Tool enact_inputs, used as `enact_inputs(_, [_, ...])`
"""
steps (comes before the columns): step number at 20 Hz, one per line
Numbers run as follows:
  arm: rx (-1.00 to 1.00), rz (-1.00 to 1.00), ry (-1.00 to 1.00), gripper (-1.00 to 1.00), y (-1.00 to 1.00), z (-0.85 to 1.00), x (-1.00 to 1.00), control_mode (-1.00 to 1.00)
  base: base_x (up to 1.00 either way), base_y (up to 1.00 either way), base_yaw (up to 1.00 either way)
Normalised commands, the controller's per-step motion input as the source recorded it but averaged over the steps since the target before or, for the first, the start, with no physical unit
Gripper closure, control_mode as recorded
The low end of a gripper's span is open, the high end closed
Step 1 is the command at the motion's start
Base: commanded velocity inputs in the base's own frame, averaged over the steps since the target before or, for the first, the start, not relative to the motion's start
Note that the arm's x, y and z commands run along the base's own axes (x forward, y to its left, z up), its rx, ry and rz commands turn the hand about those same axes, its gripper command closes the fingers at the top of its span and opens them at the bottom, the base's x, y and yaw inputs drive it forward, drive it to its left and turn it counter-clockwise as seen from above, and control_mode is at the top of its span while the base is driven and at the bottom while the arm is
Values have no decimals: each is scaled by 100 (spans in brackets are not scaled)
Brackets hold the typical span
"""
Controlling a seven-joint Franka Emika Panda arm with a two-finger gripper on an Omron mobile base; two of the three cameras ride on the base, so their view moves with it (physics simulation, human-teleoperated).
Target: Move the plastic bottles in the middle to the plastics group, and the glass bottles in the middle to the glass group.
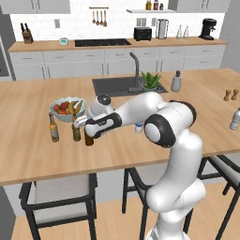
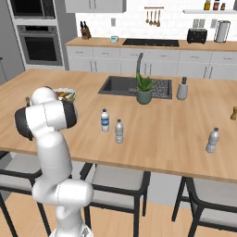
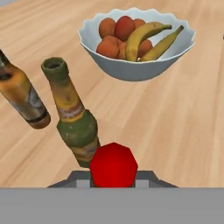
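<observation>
Gripper (image 1: 88, 127) clenched on the red-capped glass bottle (image 3: 113, 165), standing it on the surface (image 1: 28, 145) just beside the green bottle (image 3: 74, 120) and amber bottle (image 3: 22, 98). Next likely release, then fetch the plastic bottles (image 2: 105, 120).

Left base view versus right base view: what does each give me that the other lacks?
Left base: amber bottle, green bottle and the red-capped bottle beside them. Right base: plain plastic bottle next to the blue-label bottle, plus the wall oven. Both: fruit bowl, sink, plant, soap dispenser, silvery bottle at the far right.
</observation>
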Motion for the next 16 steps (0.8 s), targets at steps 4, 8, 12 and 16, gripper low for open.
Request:
enact_inputs(4, [0, 0, 0, 100, 0, -1, 37, -100, 0, 0, 0])
enact_inputs(8, [0, 0, -2, 100, 5, -14, 9, -100, 0, 0, 0])
enact_inputs(12, [0, 0, -4, 100, 17, -3, 6, -100, 0, 0, 0])
enact_inputs(16, [0, 0, -2, 100, 5, -5, 0, -100, 0, 0, 0])
